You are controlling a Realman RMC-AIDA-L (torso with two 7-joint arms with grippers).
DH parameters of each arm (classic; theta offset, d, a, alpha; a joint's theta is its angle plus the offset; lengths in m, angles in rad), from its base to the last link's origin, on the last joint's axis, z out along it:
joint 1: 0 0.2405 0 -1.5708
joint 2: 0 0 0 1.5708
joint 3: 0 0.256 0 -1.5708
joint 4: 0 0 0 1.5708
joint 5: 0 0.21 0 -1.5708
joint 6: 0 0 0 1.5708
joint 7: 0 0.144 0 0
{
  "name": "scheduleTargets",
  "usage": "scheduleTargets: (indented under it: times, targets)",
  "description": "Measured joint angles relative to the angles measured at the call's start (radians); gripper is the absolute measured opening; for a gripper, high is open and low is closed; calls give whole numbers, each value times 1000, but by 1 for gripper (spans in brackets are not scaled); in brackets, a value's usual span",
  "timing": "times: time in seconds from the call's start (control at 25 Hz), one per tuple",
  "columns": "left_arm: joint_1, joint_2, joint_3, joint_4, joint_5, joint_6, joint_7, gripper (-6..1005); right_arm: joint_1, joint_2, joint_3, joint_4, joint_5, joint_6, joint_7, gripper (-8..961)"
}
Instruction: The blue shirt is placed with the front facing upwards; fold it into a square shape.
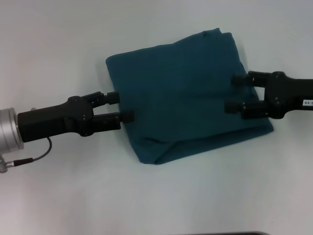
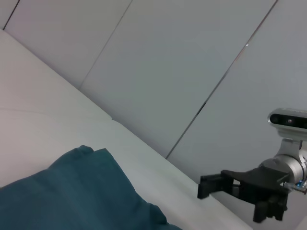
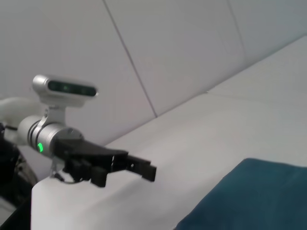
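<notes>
The blue shirt (image 1: 183, 93) lies folded into a rough, slightly skewed four-sided shape near the middle of the white tabletop (image 1: 63, 44), with plain teal fabric facing up and no lettering or collar showing. One far corner bunches up a little, and a soft crease runs along the near edge. The left end effector (image 1: 123, 106) reaches in from the left at the shirt's left edge, its two black fingers spread apart and released, one fingertip just over the fabric's border and the other beside it; nothing is pinched between them. The right end effector (image 1: 234, 93) comes in from the right and sits over the shirt's right side, its fingers likewise parted with no cloth gripped between them. In the left wrist view, the folded shirt (image 2: 72, 191) fills the near corner and the right end effector (image 2: 211, 186) shows farther off above the tabletop's edge. In the right wrist view, a corner of the shirt (image 3: 249, 196) shows, with the left end effector (image 3: 146, 170) beyond it.
</notes>
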Motion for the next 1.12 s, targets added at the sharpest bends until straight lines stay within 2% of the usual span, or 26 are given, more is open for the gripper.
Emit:
scheduleTargets:
  times: [0.16,0.48,0.72,1.12]
  targets:
    - [-1,1,0,-1,0,0,0,908,3,0,-38,0,-1,0,2,927]
    - [-2,2,0,-1,18,0,4,909,9,0,-47,0,-11,5,5,927]
    - [-2,-1,0,-1,23,0,7,909,23,11,-56,0,-11,12,5,927]
    - [1,-1,2,-1,23,0,8,909,29,17,-59,9,-11,34,5,927]
